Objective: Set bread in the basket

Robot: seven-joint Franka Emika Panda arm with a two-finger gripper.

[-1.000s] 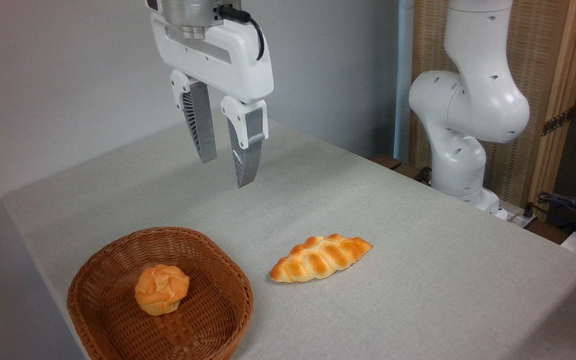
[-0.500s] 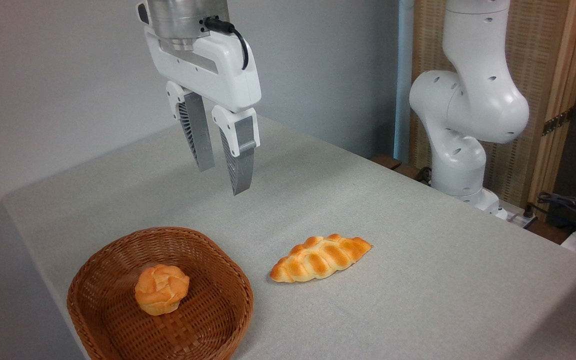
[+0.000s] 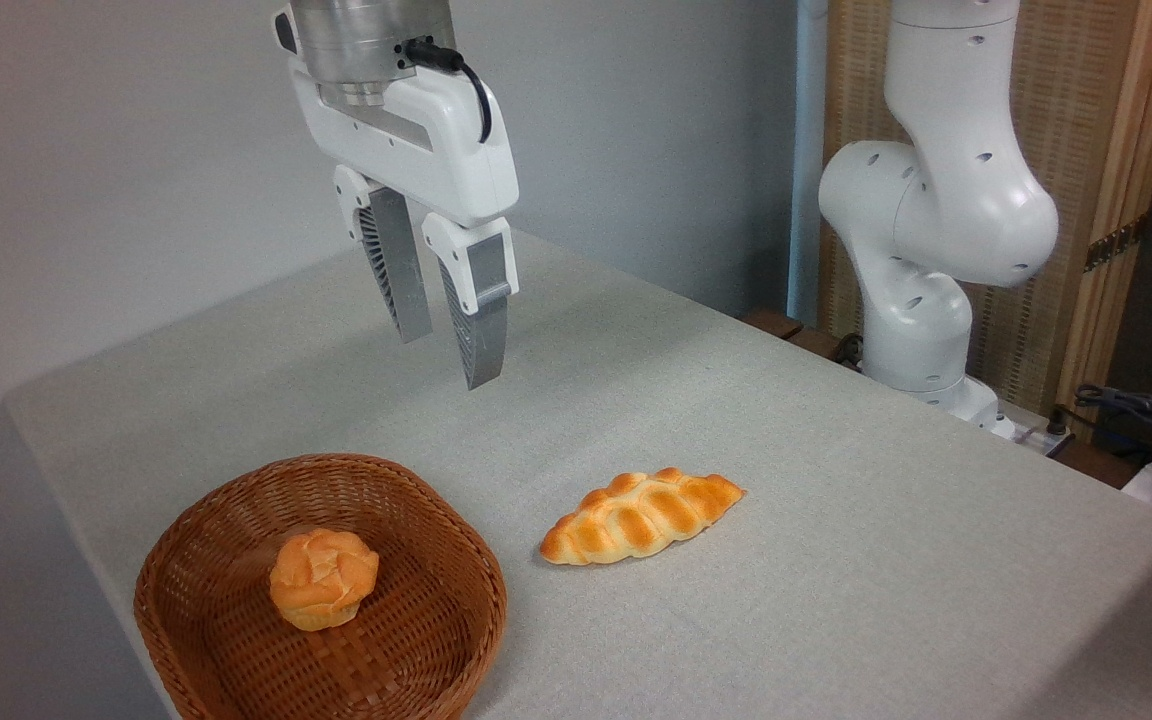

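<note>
End effector (image 3: 448, 358): raised high above the bench (image 3: 836, 520), fingers fully parted, nothing held; clear of all items, consistent with delivery done. Bread (image 3: 323, 579): upright inside the basket (image 3: 236, 510), on its woven floor, near centre. Braided loaf (image 3: 640, 516): flat on the bench just right of the basket, not part of the job.

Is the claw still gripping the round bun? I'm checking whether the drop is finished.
No: the claw hangs open and empty above the table, while the round bun sits inside the wicker basket.
</note>
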